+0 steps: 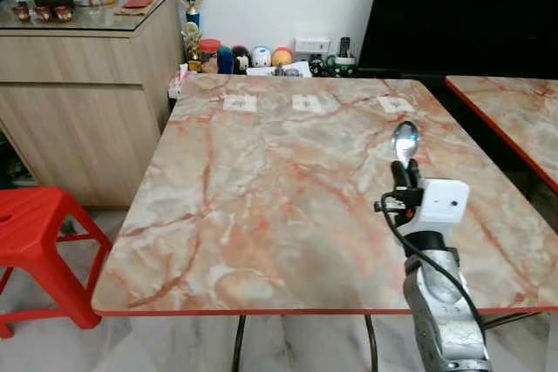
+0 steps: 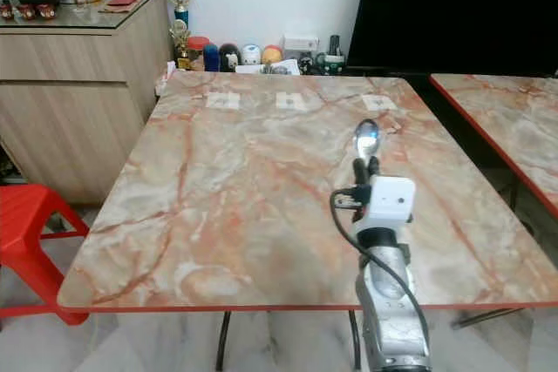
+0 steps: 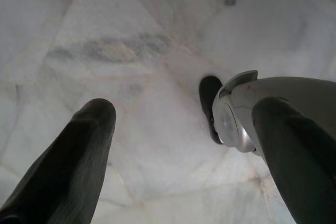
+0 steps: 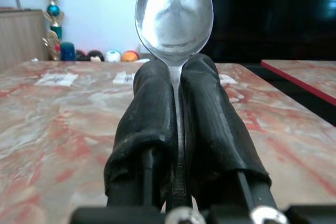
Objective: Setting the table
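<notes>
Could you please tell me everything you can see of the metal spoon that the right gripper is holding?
The shiny silver metal spoon has an oval bowl and a thin handle. The right gripper is shut on the handle, its two black fingers pressing from either side, so only the bowl sticks out past the fingertips. It is held above the pink-veined marble-look table, bowl pointing away from the robot, not touching the tabletop.

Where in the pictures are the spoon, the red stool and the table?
spoon (image 4: 174, 11): right wrist view, on the bowl above the fingers.
red stool (image 1: 30, 215): left eye view, on the seat.
table (image 1: 261, 189): left eye view, on the bare marble top.
</notes>
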{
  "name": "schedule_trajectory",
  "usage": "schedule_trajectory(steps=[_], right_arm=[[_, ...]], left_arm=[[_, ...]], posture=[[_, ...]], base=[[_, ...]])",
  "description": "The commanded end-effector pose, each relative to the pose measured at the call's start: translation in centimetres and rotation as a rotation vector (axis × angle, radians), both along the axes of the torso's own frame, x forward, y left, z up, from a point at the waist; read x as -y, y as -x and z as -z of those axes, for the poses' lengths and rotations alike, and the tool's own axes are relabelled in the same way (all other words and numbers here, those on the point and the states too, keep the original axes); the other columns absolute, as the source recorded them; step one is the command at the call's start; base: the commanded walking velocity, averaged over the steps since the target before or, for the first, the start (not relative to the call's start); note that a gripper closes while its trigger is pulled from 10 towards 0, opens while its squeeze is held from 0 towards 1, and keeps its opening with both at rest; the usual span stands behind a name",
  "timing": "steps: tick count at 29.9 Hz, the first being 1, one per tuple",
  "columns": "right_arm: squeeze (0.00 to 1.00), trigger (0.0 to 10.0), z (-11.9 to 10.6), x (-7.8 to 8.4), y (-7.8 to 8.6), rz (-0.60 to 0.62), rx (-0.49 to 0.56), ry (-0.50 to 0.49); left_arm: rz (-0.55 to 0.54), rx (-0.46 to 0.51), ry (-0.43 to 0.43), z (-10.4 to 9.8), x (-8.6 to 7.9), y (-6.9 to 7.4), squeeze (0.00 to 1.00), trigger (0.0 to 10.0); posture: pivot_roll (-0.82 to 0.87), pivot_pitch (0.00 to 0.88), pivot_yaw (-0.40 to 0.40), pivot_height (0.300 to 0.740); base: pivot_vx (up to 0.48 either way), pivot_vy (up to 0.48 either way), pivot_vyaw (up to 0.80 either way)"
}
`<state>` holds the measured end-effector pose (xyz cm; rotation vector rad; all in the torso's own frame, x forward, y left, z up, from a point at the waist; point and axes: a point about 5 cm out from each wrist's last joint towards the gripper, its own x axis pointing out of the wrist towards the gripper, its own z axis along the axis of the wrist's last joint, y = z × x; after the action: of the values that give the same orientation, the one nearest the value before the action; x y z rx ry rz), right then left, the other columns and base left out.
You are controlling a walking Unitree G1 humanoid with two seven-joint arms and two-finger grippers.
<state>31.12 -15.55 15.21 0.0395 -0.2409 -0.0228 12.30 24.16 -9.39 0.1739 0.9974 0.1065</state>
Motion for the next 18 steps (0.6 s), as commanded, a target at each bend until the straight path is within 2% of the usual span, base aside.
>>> schedule_trajectory(steps=[1, 5, 18], right_arm=[[0.0, 10.0, -0.3, 0.7, 0.1, 0.024, 0.018, 0.001], [0.0, 10.0, -0.4, 0.7, 0.1, 0.024, 0.02, 0.0], [0.0, 10.0, -0.4, 0.6, 0.2, 0.035, 0.02, 0.011]], left_arm=[[0.009, -0.033, 0.017, 0.5, 0.9, 0.7, 0.0, 10.0], [0.01, -0.036, 0.02, 0.6, 1.1, 0.8, 0.0, 10.0], [0.041, -0.039, 0.037, 0.9, 3.6, 0.2, 0.0, 10.0]], posture=[[0.0, 0.034, -0.012, 0.74], [0.0, 0.041, -0.012, 0.74], [-0.01, 0.06, 0.002, 0.74]], base=[[0.0, -0.472, 0.0], [0.0, -0.472, 0.0], [0.0, -0.47, 0.0]])
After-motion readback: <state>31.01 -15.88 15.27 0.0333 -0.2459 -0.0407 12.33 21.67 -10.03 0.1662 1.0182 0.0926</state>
